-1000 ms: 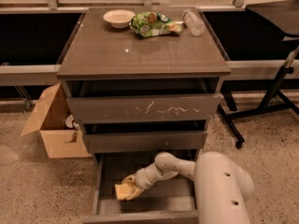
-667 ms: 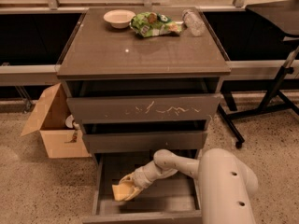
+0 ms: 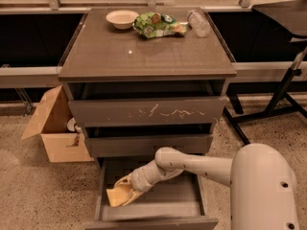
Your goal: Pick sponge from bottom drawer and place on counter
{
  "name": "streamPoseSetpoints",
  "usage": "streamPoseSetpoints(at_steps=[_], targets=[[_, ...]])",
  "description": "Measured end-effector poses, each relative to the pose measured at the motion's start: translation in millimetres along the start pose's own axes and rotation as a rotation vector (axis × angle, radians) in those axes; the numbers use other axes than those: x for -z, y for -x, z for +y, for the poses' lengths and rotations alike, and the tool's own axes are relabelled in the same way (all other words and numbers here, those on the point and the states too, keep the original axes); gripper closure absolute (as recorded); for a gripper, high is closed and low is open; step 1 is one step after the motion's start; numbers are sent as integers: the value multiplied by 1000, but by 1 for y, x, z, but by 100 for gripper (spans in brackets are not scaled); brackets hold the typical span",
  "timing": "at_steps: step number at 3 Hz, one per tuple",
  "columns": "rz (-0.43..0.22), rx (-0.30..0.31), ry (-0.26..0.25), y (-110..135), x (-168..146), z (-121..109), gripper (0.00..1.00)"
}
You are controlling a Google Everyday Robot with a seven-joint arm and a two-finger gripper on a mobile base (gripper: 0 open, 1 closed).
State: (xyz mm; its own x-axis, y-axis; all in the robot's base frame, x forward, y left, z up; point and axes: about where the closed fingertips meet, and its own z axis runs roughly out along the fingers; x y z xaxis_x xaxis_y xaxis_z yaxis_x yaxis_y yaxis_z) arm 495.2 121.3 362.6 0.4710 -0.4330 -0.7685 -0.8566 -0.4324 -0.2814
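Speckled floor (image 3: 48,195) surrounds the cabinet (image 3: 144,145), whose counter (image 3: 144,56) carries a bowl (image 3: 122,18), a green snack bag (image 3: 156,25) and a bottle (image 3: 198,23) along its far edge. Down in the open bottom drawer (image 3: 182,207), my claw (image 3: 125,191) is clenched on the sponge (image 3: 115,198), which is tilted near the drawer's left wall.

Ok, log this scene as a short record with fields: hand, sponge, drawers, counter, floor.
hand: hand reaches down into the bottom drawer, closed on the sponge
sponge: sponge tilted, over the drawer's left part, not yet on the counter
bottom drawer: pulled out
other drawers: scratched drawer on top, plain drawer below it
counter: counter holds a bowl, green snack bag and bottle near its back edge
floor: open cardboard box at picture left
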Motion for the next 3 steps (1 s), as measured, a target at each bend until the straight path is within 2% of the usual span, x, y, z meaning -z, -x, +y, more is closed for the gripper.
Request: streamPoseSetpoints(at_steps=[1, 2, 3], targets=[[0, 0, 0, 0, 0, 0, 100], [-22, 31, -16, 19, 13, 0, 100], [-29, 102, -72, 66, 55, 6, 100]])
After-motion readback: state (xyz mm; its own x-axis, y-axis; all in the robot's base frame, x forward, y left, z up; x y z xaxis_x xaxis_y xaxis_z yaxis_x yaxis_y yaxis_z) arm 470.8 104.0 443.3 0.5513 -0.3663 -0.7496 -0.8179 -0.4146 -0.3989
